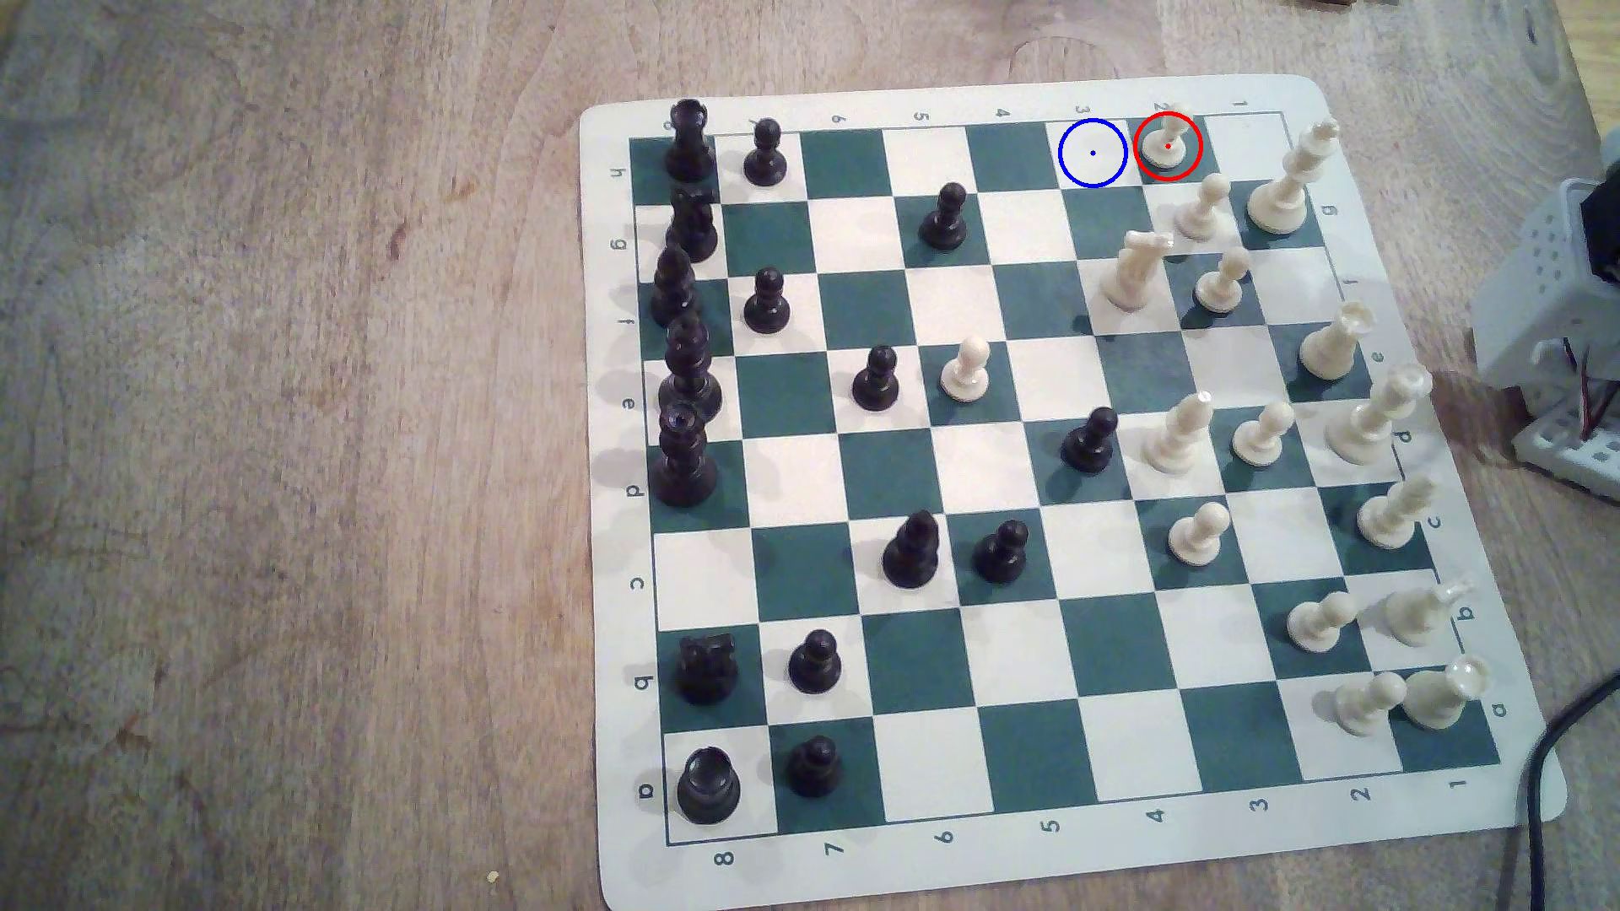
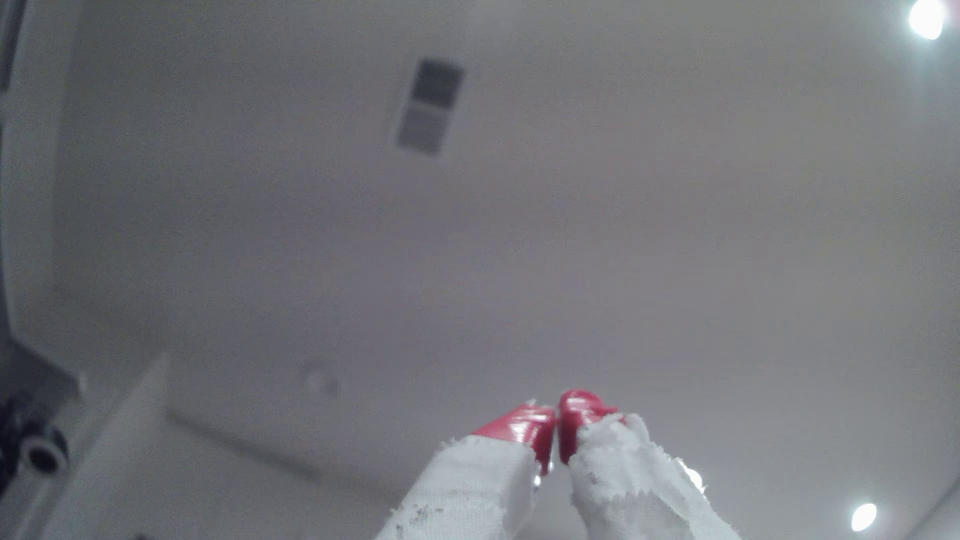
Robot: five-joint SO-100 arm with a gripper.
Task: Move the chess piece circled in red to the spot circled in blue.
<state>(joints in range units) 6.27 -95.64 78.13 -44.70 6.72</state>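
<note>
The chess piece (image 1: 1168, 140), a small cream-white pawn ringed in red, stands upright on a dark green square at the board's far edge. One square toward the exterior view's left lies the spot (image 1: 1092, 153), a cream square with a blue circle and centre dot, nothing standing on it. In the wrist view my gripper (image 2: 557, 423) points up at the ceiling. Its red-tipped fingers (image 2: 524, 423), wrapped in white tape, are pressed together with nothing between them.
The green-and-cream chess mat (image 1: 1052, 841) lies on a wooden table. Other cream pieces (image 1: 1203, 206) crowd the exterior view's right side close to the ringed pawn, black pieces (image 1: 688, 140) the left. The arm's white base (image 1: 1552, 298) and a black cable (image 1: 1543, 788) sit at the right edge.
</note>
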